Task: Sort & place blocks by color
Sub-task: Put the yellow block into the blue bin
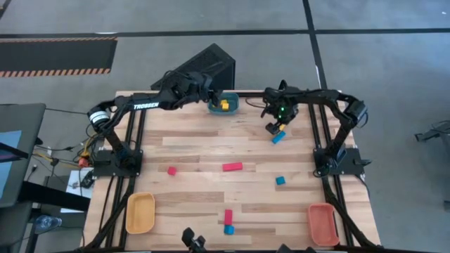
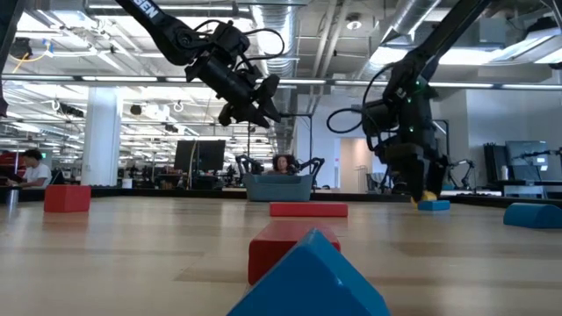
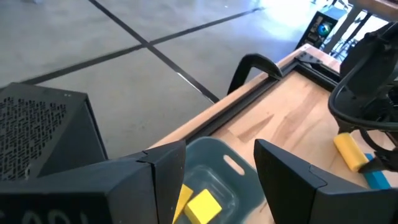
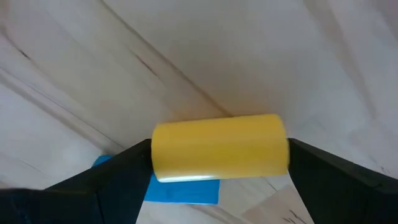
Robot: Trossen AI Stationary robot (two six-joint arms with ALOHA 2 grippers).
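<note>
Yellow block [image 4: 219,149] is spanned by the right gripper [image 1: 274,128], spread wide but apparently touching both ends, far right beside a blue block [image 1: 279,137], likely for pickup, while the left gripper [image 1: 211,92] hangs released over the teal tray [image 1: 233,105] already holding yellow.

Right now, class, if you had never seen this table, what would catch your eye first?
Probably the right gripper, low over the far right of the table, with a yellow cylinder block between its fingers and a blue block under it. Next, the left gripper, open above the teal tray at the far edge, where yellow blocks lie.
</note>
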